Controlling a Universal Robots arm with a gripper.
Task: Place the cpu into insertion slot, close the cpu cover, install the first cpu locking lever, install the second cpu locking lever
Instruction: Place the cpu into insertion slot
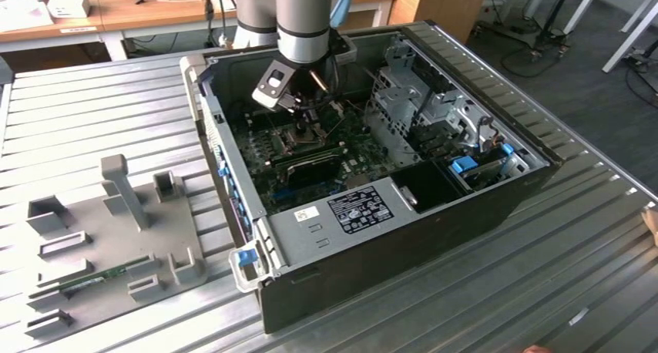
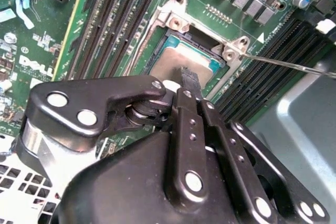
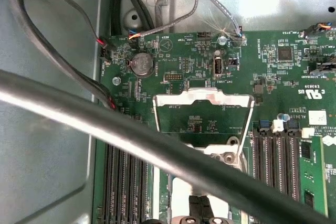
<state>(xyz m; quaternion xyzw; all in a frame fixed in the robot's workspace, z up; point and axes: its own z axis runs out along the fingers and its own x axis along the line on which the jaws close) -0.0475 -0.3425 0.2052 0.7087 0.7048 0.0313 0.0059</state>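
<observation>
The cpu [image 2: 181, 59], a pale silver square, lies flat in the insertion slot [image 2: 172, 22], whose silver rim frames it on the green board. My gripper [image 2: 188, 77] is shut, its black fingertips together at the chip's near edge; I cannot tell if they touch it. In the exterior view the gripper [image 1: 305, 126] reaches down into the open computer case over the slot [image 1: 293, 142]. The cpu cover [image 3: 205, 96], a silver frame with a cut-out middle, stands flipped open behind the slot, with the gripper [image 3: 202, 209] in front of it. A thin wire locking lever [image 2: 286, 64] sticks out beside the slot.
Long black memory slots [image 2: 115, 19] flank the socket on both sides. A thick grey cable [image 3: 105, 124] crosses close in front of the first wrist camera. The drive cage [image 1: 411, 99] fills the case's right side. A grey fixture plate [image 1: 113, 237] lies on the table at the exterior view's left.
</observation>
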